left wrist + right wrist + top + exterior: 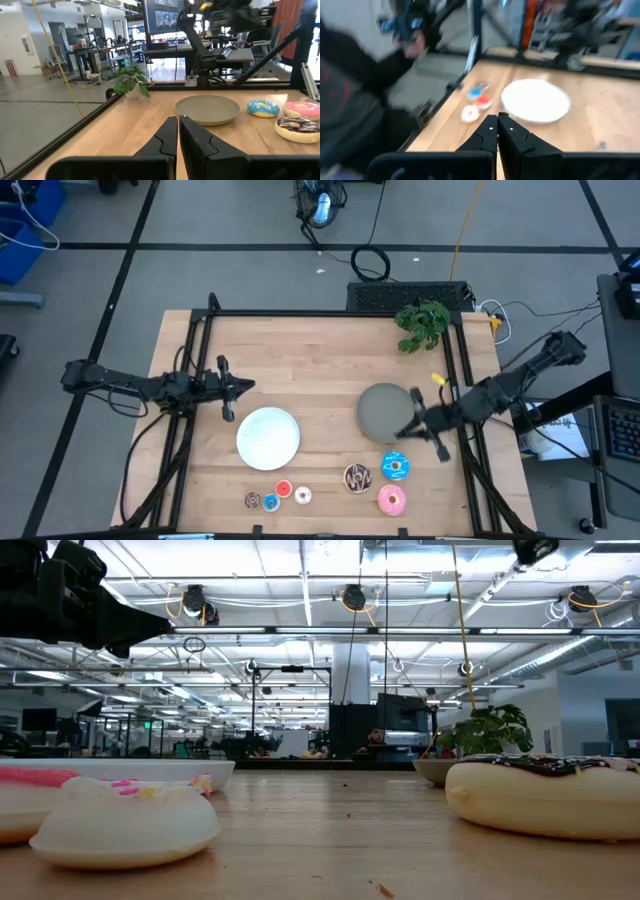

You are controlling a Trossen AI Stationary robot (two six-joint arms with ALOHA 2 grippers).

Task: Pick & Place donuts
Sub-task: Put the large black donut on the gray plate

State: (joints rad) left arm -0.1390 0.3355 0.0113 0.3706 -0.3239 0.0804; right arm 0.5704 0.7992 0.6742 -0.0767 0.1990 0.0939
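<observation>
Pale wooden planks formed the table [320, 370], and along its near edge lay the seven donuts. Three larger ones clustered toward the right arm's side: a chocolate-sprinkled donut [357, 477], a blue donut [395, 467] just beside it, and a pink frosted donut [391, 500] close below both. Four mini ones sat in a short row toward the left arm's side: a brown mini donut, a blue mini donut [270, 501], a red mini donut [283, 490] and a whitish mini donut [302, 496].

A white plate [268, 437] lay just above the minis, a grey plate [386, 412] above the larger three, and a small green plant [422, 323] stood at the far right corner. Black frame rails edged the table, which stood on a grey floor crossed by dark lines and cables.

The left gripper [246, 386] hung above bare wood left of the white plate, fingers pressed together on nothing. The right gripper [402, 432] hovered at the grey plate's near edge, likewise closed and empty.

The low view showed the workshop's ceiling lights and distant benches. The left wrist view caught the grey plate and larger donuts, the right wrist view the white plate and minis.
</observation>
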